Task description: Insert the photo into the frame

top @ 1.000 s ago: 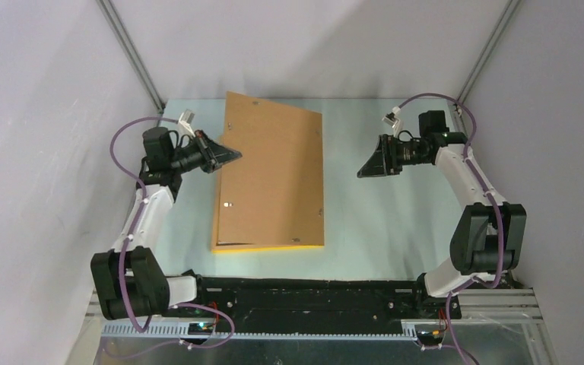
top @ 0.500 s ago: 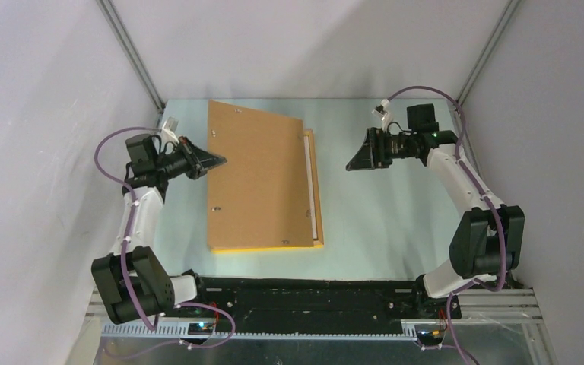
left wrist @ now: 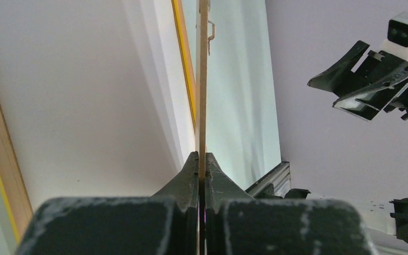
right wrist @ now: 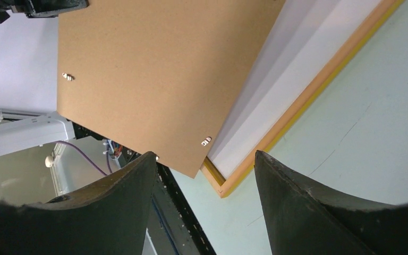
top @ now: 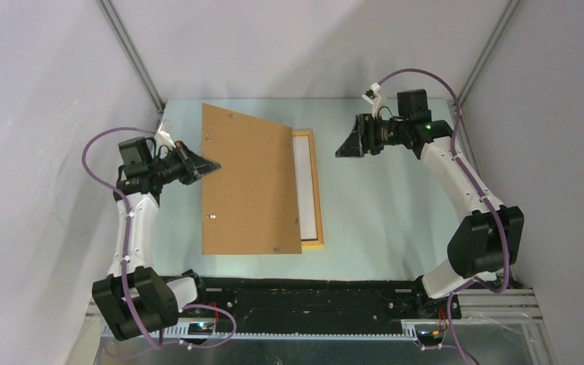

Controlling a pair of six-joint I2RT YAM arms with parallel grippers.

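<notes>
My left gripper is shut on the left edge of the brown backing board and holds it tilted, raised above the table. In the left wrist view the jaws pinch the thin board edge. Under it lies the yellow-orange frame, only its right part uncovered. A white surface fills the frame's opening. The photo's flower print shows nowhere. My right gripper hangs open in the air right of the frame's far end, holding nothing. Its wrist view looks down on the board and the frame.
The pale green table mat lies right of the frame. Grey walls stand close on the left, right and back. The black base rail runs along the near edge. Small metal clips sit on the board's back.
The left gripper has drawn the backing board leftward and tilted it up, uncovering the frame's right side and its white inside. The right gripper has moved farther back and a little left.
</notes>
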